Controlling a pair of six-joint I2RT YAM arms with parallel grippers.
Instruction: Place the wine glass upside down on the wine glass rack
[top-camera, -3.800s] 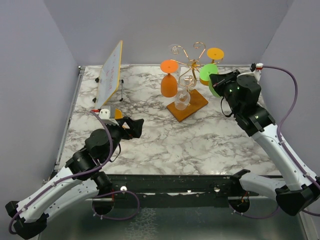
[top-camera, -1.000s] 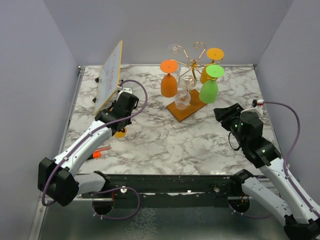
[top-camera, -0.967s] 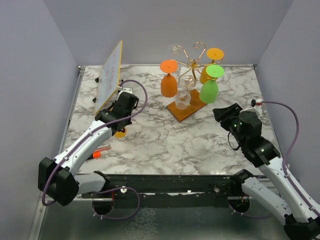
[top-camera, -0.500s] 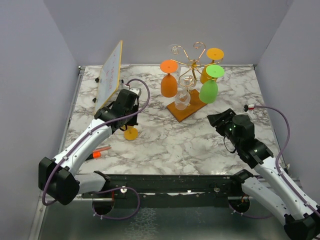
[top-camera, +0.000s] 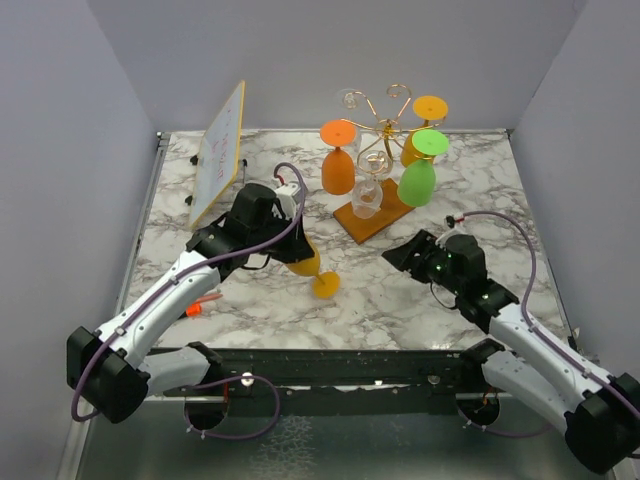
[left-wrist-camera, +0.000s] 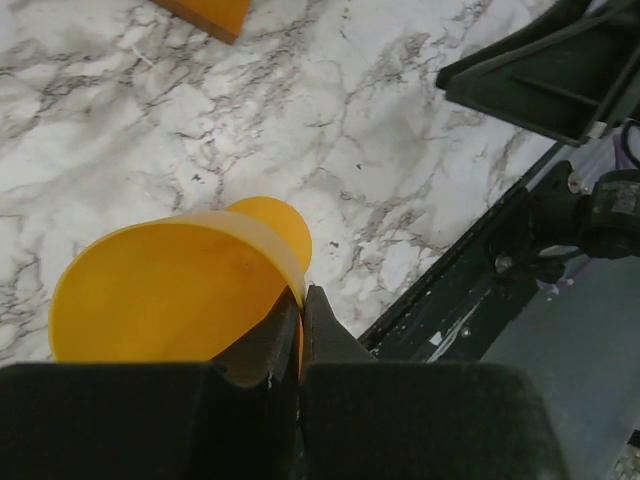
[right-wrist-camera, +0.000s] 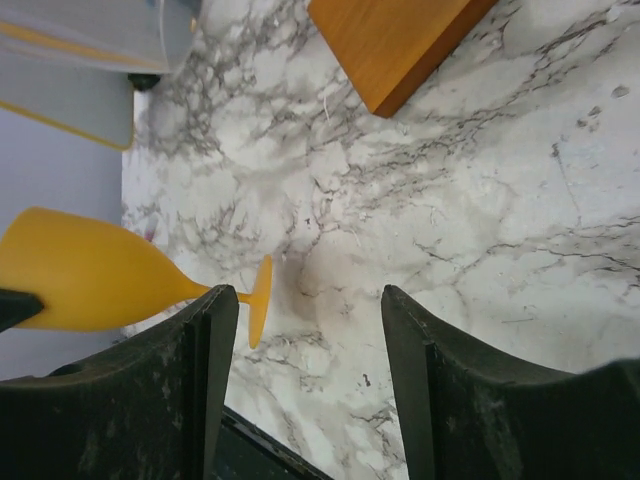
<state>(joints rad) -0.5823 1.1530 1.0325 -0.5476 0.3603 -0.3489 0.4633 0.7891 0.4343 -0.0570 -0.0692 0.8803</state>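
A yellow-orange wine glass (top-camera: 304, 264) hangs tilted above the marble table, its foot (top-camera: 325, 285) pointing toward the right arm. My left gripper (top-camera: 289, 250) is shut on the rim of its bowl (left-wrist-camera: 170, 290), one finger inside and one outside. My right gripper (top-camera: 404, 256) stands open a little to the right of the glass, its jaws wide with only table between them. In the right wrist view the glass (right-wrist-camera: 90, 285) lies just left of that gripper (right-wrist-camera: 310, 310). The gold wire wine glass rack (top-camera: 382, 125) stands at the back on its wooden base (top-camera: 385, 218).
Orange (top-camera: 338, 165), green (top-camera: 417, 180), yellow (top-camera: 428, 110) and clear (top-camera: 365, 197) glasses hang upside down on the rack. A tilted whiteboard (top-camera: 218, 155) stands at the back left. A red marker (top-camera: 200, 301) lies near the front left edge.
My left arm closed on the glass beside the whiteboard, lifted it and carried it right toward the middle. My right arm swung left toward the glass and its jaws widened.
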